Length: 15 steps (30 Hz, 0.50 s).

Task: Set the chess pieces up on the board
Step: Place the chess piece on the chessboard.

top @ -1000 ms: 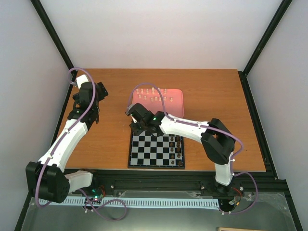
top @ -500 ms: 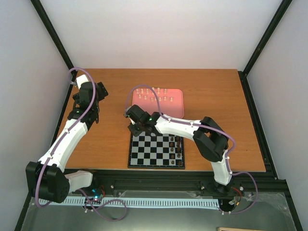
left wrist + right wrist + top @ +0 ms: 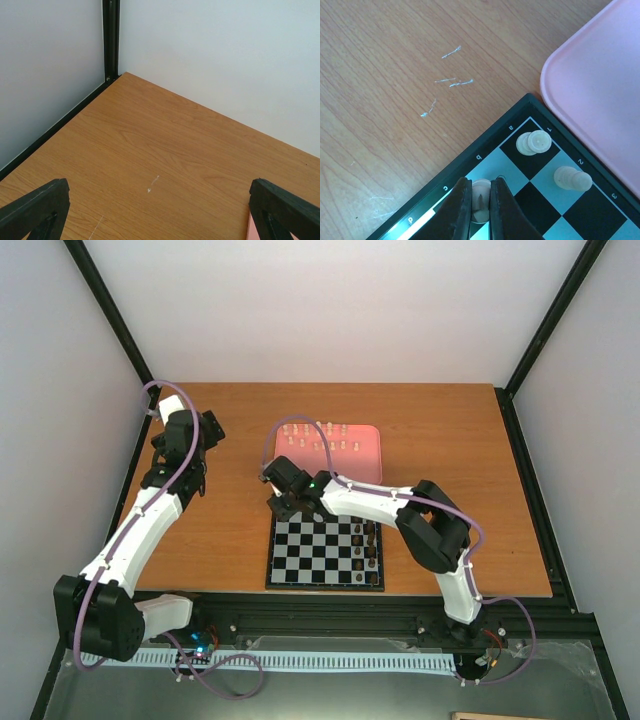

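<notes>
The table (image 3: 450, 460) is orange-brown wood-grain laminate, smooth and matt. Plain white walls close it in, with black frame posts in the corners. In the right wrist view a few short pale scratches (image 3: 452, 75) mark the wood at upper centre.

The board (image 3: 325, 552) lies flat at lower centre of the top view, a glossy square of black and white checks with a thin dark border. Dark brown pieces (image 3: 370, 545) stand in its right-hand columns. Just above it sits the pink tray (image 3: 365, 468), a rounded rectangle with a smooth raised rim, holding most of the cream chess pieces (image 3: 320, 437) in loose rows.

The right gripper (image 3: 285, 502) hangs over the board's upper left corner. Its dark fingers (image 3: 457, 210) are pressed onto a cream piece (image 3: 480, 192) above an edge square at the bottom of the wrist view. Two more small turned cream pieces (image 3: 533, 142) rest on edge squares nearby, apart from each other. The tray's curved corner comes close to the board's border there.

The left gripper (image 3: 210, 428) hovers near the table's upper left corner, its black fingertips (image 3: 35, 210) spread wide over bare wood.
</notes>
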Motion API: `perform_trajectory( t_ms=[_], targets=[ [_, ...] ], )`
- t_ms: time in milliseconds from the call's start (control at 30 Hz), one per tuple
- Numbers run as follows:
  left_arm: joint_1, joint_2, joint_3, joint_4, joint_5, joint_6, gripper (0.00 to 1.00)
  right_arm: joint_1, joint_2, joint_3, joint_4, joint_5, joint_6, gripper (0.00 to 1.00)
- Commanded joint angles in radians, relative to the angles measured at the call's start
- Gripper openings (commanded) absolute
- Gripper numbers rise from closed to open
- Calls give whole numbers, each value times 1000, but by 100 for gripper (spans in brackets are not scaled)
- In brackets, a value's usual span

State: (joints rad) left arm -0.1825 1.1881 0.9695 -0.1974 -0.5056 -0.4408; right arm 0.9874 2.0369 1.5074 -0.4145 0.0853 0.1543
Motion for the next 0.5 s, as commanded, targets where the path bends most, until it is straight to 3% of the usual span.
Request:
perform_trajectory(
  t_ms=[0,467],
  targets=[
    [-2,8,31,4,-7,6,100,-9,24,29,18,-15,-2,3],
    [-2,10,32,4,-8,7,100,-29,52,40,23,-27,-2,3]
  ],
)
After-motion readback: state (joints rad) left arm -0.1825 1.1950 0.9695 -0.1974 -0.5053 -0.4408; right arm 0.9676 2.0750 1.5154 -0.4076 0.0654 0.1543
